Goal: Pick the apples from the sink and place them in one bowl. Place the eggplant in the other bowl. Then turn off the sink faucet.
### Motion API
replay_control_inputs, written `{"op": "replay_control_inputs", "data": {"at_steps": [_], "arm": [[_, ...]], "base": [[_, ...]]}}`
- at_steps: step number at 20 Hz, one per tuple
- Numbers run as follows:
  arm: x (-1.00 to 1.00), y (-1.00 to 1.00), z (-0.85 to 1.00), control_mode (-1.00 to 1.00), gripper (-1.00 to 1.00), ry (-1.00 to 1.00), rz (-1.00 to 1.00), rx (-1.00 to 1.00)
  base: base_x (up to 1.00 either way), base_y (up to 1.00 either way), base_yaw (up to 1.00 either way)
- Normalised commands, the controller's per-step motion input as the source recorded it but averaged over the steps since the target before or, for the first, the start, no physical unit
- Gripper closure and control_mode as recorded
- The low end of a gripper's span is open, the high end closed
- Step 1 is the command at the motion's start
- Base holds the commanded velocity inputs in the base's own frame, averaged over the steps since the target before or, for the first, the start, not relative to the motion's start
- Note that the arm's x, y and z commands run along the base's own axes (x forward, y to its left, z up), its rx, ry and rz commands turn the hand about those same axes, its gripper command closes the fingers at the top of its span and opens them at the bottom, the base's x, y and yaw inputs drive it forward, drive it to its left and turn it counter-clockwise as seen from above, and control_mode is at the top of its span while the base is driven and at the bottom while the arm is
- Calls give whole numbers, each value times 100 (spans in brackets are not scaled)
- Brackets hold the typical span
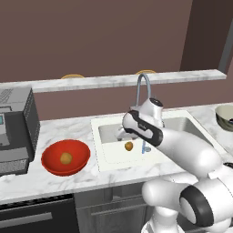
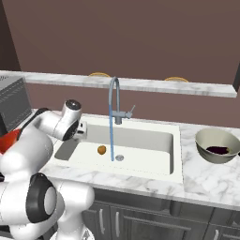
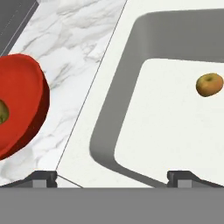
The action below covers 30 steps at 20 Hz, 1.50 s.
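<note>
Apple one (image 1: 66, 158) sits in your red bowl (image 1: 51, 164) at left, so half the fruit job looks done; gripper (image 3: 113, 177), fingers spread wide and empty, hangs over the sink's (image 3: 175, 144) left rim; apple two (image 3: 209, 84), small, round, yellow-brown, lies on the basin floor beside the faucet's (image 2: 114, 101) running stream; eggplant (image 2: 218, 150) rests in the grey bowl (image 2: 206, 137) at right.

The white marble desk (image 1: 54, 175) carries a red bowl (image 1: 65, 157) left of the sink (image 1: 109, 157) and a greenish-grey bowl (image 2: 217, 146) to its right. A grey appliance (image 1: 16, 129) stands at the far left, just beside the red bowl. The faucet (image 2: 114, 101) rises from the desk behind the basin.
</note>
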Motion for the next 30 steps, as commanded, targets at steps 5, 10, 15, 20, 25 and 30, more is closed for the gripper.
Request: {"op": "replay_control_inputs", "data": {"at_steps": [5,10,15,20,25,30], "arm": [[2,-44,-25,-100,-100,6,-12,0],[12,-45,-31,-100,-100,7,-12,0],[29,-41,-40,-100,-100,4,-9,0],[43,-18,-57,-100,-100,0,-2,0],[58,-1,-45,-100,-100,4,0,0],[60,0,-25,-100,-100,2,0,0]], "base": [[0,0,0],[0,0,0],[0,0,0],[0,0,0],[0,0,0],[0,0,0]]}}
